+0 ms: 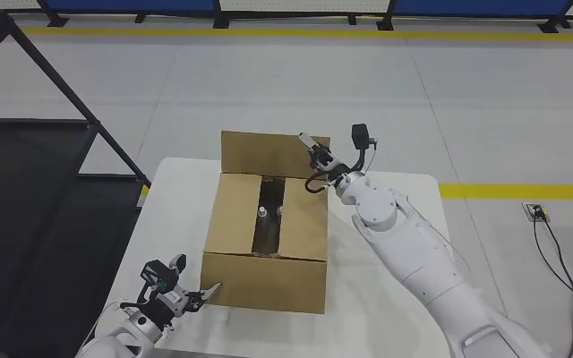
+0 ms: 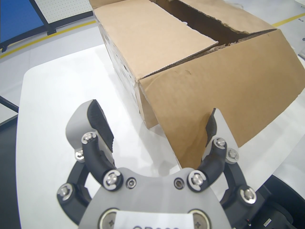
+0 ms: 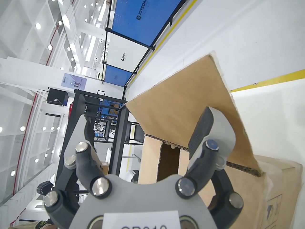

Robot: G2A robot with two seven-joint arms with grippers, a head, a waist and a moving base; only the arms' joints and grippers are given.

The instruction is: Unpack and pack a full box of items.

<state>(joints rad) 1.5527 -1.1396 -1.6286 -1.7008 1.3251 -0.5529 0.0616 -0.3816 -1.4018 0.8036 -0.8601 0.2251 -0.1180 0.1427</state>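
Note:
A brown cardboard box (image 1: 235, 224) stands in the middle of the white table (image 1: 170, 224). Its far flap (image 1: 269, 152) stands up, and its near flap (image 1: 264, 282) hangs down the front. The two side flaps lie almost flat with a gap between them, where white bottle caps (image 1: 261, 213) show. My left gripper (image 1: 197, 279) is open at the box's near left corner. In the left wrist view the near flap's corner (image 2: 188, 139) lies between the left gripper's (image 2: 153, 115) fingers. My right gripper (image 1: 313, 152) is open at the right end of the far flap (image 3: 181, 106), in front of its inner face.
A black metal frame (image 1: 63, 116) and a dark panel stand to the left of the table. Bare tabletop lies left of the box (image 2: 47, 96) and to its right (image 1: 385, 295). A yellow line (image 1: 506, 190) runs across the floor behind.

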